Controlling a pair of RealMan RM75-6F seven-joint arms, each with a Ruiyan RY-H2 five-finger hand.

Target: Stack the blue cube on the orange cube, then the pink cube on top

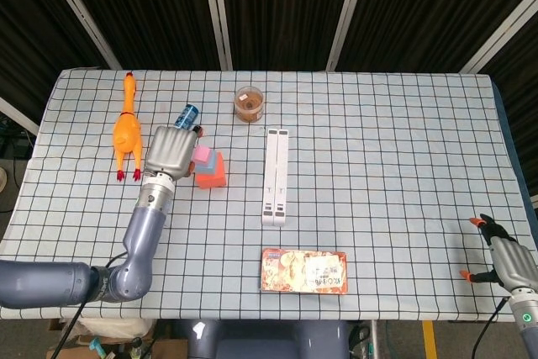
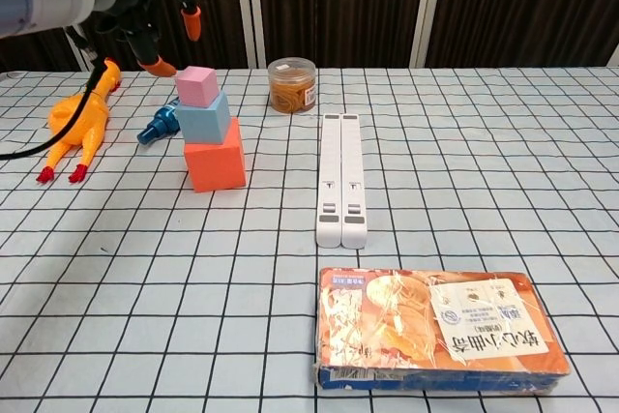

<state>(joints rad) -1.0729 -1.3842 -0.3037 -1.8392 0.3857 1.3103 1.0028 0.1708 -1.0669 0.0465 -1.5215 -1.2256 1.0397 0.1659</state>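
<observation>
My left robot hand (image 2: pixel 160 31) hangs above and just left of the stack, fingers spread apart and holding nothing; its orange fingertips (image 2: pixel 192 21) are clear of the top cube. My right robot hand (image 1: pixel 504 262) hangs over the bench's near right corner, fingers apart, holding nothing.

The stack stands in the far left part of the bench (image 2: pixel 464 162), which is covered by a white cloth with a black grid. The orange cube (image 2: pixel 215 166) rests on the cloth, the blue cube (image 2: pixel 204 118) sits on it, and the pink cube (image 2: pixel 196 86) sits on the blue one. All three are plain, matte blocks with square faces, each smaller than the one below. The blue and pink cubes are turned slightly out of line with the orange cube.

A yellow rubber chicken (image 2: pixel 75 123) lies near the left edge, long axis running front to back. A small blue bottle (image 2: pixel 158 128) lies tipped behind the stack. A clear round jar (image 2: pixel 291 85) with brown contents stands toward the far edge. A white two-bar stand (image 2: pixel 340 179) lies flat mid-bench, pointing front to back. A wrapped snack box (image 2: pixel 440 331) near the front edge bears Chinese print, not readable here.
</observation>
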